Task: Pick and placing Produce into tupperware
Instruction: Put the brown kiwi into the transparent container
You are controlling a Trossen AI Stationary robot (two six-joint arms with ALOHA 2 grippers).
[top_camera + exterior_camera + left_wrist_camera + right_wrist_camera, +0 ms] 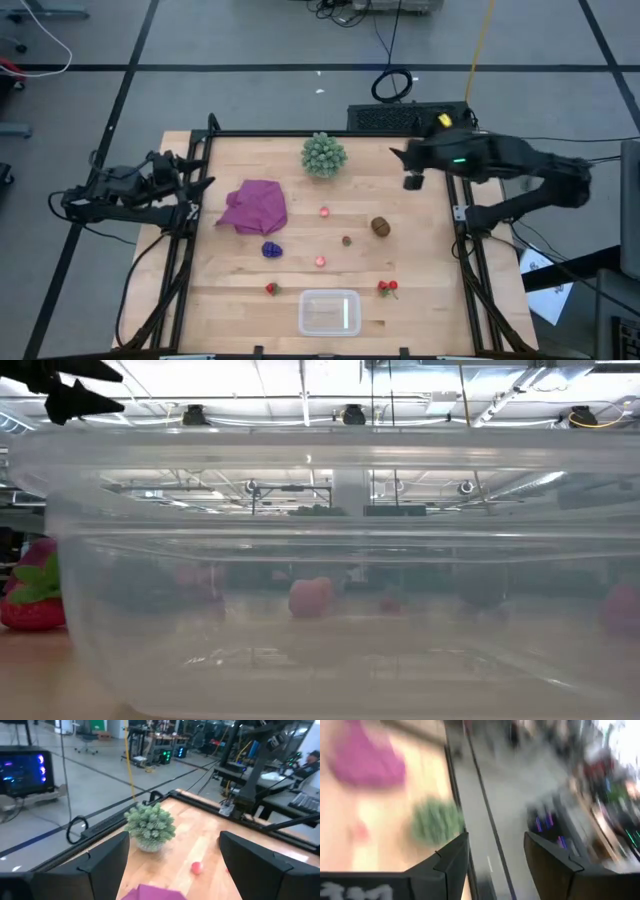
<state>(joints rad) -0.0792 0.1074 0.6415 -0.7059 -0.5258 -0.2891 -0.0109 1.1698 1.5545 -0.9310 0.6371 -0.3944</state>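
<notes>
- Two dark robot arms are in sight, and neither hand holds anything.
- Right hand (pixel 413 180) hangs above the counter's far right part, near the rear rail; its two dark fingers (pixel 451 862) stand apart with nothing between them.
- Left hand (pixel 196 185) hangs above the counter's left edge, beside the frame rail, fingers (pixel 107 860) spread wide and released.
- Nearest the right hand on the light wooden counter (pixel 430 250) lies the brown oval kiwi-like toy (pixel 380 226), apart from it, toward the front.
- A small dark round piece (pixel 346 240) lies just left of the kiwi, and a small pink berry (pixel 324 211) sits further left and toward the rear.
- Another pink berry (pixel 320 261) lies near the counter's middle, with the dark purple grape cluster (pixel 271 249) to its left.
- A crumpled magenta-purple cloth (pixel 254 205) lies just behind the grapes, near the left hand.
- A pale green bushy ball (pixel 324 155) stands at the rear edge, between the two arms.
- Toward the front, a red strawberry with a green top (pixel 271 288) lies left of the small clear plastic rectangular tub (pixel 329 311), and a red berry pair (pixel 387 288) lies right of it.
- The tub sits at the front centre edge, apart from every fruit; nothing shows inside it from above.
</notes>
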